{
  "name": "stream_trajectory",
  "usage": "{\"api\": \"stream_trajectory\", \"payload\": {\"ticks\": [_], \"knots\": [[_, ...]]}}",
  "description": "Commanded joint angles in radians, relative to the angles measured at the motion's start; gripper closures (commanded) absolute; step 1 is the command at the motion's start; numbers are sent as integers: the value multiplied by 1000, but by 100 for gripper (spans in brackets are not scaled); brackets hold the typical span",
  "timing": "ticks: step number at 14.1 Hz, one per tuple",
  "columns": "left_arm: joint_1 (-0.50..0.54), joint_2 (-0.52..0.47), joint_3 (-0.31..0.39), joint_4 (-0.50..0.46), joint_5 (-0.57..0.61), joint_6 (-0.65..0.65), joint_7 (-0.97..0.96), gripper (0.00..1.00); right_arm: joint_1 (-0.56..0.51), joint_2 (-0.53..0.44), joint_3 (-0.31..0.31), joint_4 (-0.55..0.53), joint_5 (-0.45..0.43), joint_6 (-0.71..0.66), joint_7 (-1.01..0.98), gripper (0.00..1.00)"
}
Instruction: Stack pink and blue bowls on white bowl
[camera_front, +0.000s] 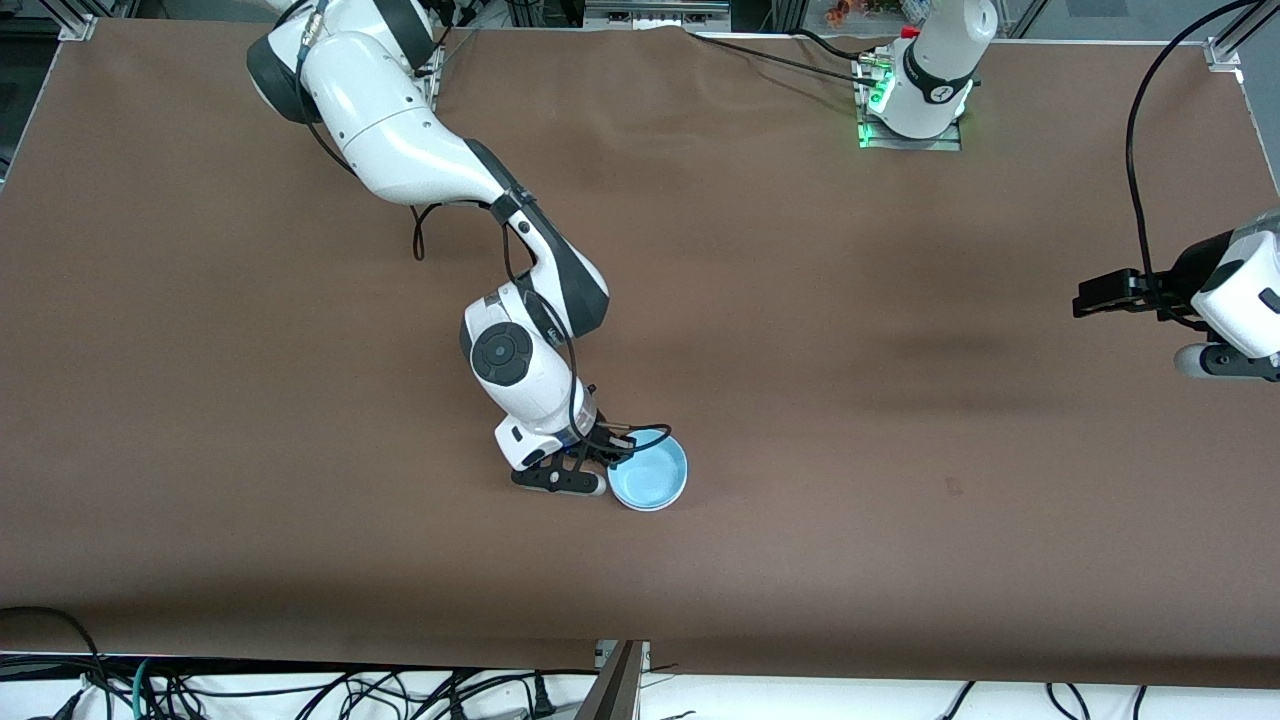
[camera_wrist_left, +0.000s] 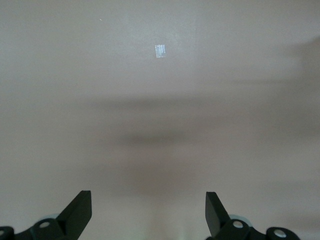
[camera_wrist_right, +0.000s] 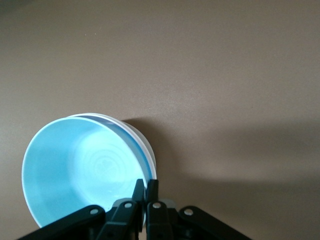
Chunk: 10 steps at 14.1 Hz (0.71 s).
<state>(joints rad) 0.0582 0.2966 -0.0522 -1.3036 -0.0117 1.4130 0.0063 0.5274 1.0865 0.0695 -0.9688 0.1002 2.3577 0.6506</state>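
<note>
pinching the rim of the blue bowl (camera_front: 648, 472), the right tool (camera_front: 607, 455) sets it on a white-rimmed bowl mid-worktop (camera_front: 300, 520); pink bowl unseen. next move: let go, lift clear. left tool (camera_wrist_left: 148, 215) waits open over bare worktop.

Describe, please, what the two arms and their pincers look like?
Both arms have glossy white shells with dark grey joint bands and loose black cables. The right pincer and left pincer have black fingers. A green light glows at the left arm's base.
</note>
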Motion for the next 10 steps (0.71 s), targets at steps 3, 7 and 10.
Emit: {"api": "stream_trajectory", "payload": {"ticks": [3,7,10], "knots": [[6,-4,-2,-5,4,4,23,0,-10,-11,12,39,3,-38,-15,0],[5,-4,-2,-5,4,6,23,0,-18,-49,12,84,7,-147,-15,0],[2,6,-3,10,4,9,20,0,-24,-131,0,76,1,-279,-17,0]]}}
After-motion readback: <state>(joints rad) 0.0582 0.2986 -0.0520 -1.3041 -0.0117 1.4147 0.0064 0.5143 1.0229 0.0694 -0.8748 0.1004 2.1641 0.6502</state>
